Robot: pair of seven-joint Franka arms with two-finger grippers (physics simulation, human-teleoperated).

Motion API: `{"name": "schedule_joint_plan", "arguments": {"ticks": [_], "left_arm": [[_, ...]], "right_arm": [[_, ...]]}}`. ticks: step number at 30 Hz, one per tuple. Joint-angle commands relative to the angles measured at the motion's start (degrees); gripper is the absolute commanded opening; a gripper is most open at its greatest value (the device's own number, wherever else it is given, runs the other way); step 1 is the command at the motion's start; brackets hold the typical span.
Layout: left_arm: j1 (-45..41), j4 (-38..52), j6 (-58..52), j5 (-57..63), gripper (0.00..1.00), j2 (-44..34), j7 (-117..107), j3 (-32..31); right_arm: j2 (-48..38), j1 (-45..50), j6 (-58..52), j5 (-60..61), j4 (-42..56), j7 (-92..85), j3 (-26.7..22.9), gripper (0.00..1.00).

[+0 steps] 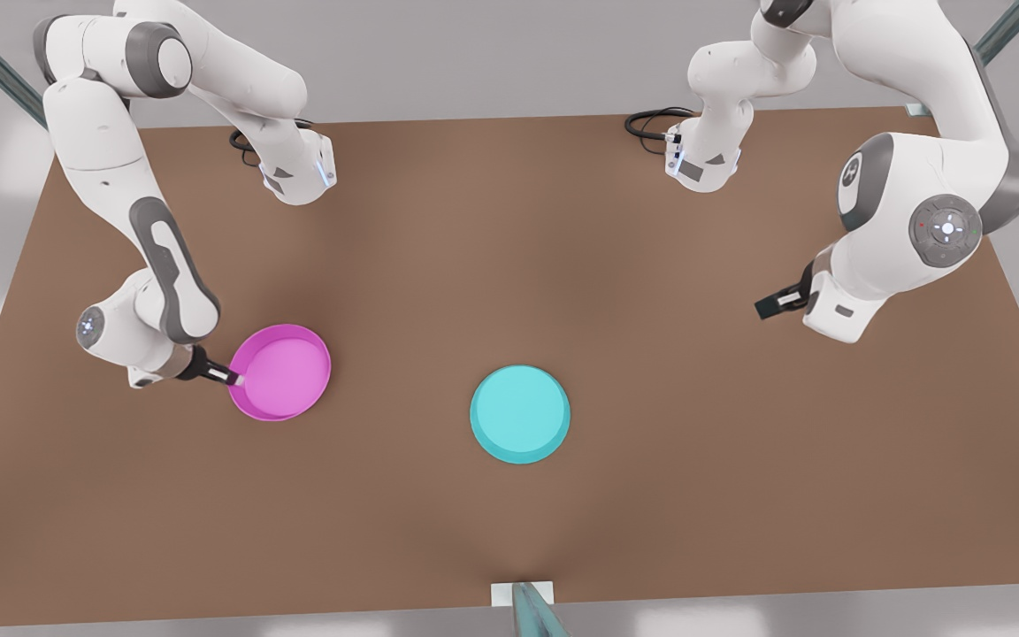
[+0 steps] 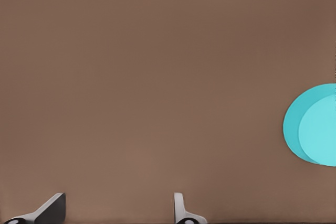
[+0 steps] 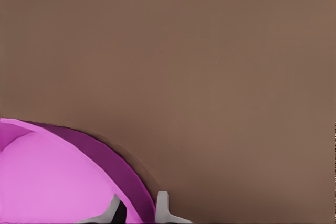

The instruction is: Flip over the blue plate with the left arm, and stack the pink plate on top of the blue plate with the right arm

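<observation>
On the front view's left, the right hand (image 1: 235,379) pinches the rim of the pink plate (image 1: 284,370), one finger inside the wall and one outside, as the right wrist view confirms (image 3: 140,211). That plate sits open side up on the brown surface (image 1: 651,354), possibly a little raised at the gripped edge; I cannot tell for certain. Well apart from it, near the middle, the blue plate (image 1: 520,414) lies with its flat plain underside up, so the flip looks done. Over on the front view's right, the left hand (image 1: 768,306) hangs above bare surface with fingers spread, holding nothing, and waits; its wrist view catches the blue plate (image 2: 315,125) off to one side.

The risk lies in the carry. A thin rim pinch may let the dish swing or slip free. Released off-centre, it could slide off the smooth blue underside.
</observation>
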Motion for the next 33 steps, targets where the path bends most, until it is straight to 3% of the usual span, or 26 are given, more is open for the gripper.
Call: {"name": "schedule_joint_plan", "arguments": {"ticks": [1, 9, 15, 25, 33], "left_arm": [[0.02, 0.02, -0.59, -0.4, 1.0, -0.07, 18.4, -0.04], [0.02, 0.02, -0.59, -0.48, 1.0, 0.2, 18.05, 0.05], [0.11, 0.02, -0.15, -0.31, 1.0, 0.55, 17.61, 0.14], [0.19, 0.11, -0.06, -0.22, 1.0, 0.72, 17.96, 0.4], [0.11, 0.11, -0.06, -0.31, 1.0, 0.72, 17.61, 0.4]], "right_arm": [[-0.15, -0.11, -2.91, -0.51, 0.39, -3.19, 0.0, 0.24], [-1.2, -0.02, -10.91, 2.39, 3.91, -5.65, 0.87, 0.21], [-2.61, 1.73, -14.78, 12.4, 7.33, -5.13, 7.99, 0.21], [5.12, 25.99, -5.38, 18.56, 20.69, 14.73, 7.99, 0.21], [11.36, 36.89, 0.42, 18.47, 27.82, 24.23, 7.03, 0.21]]}}
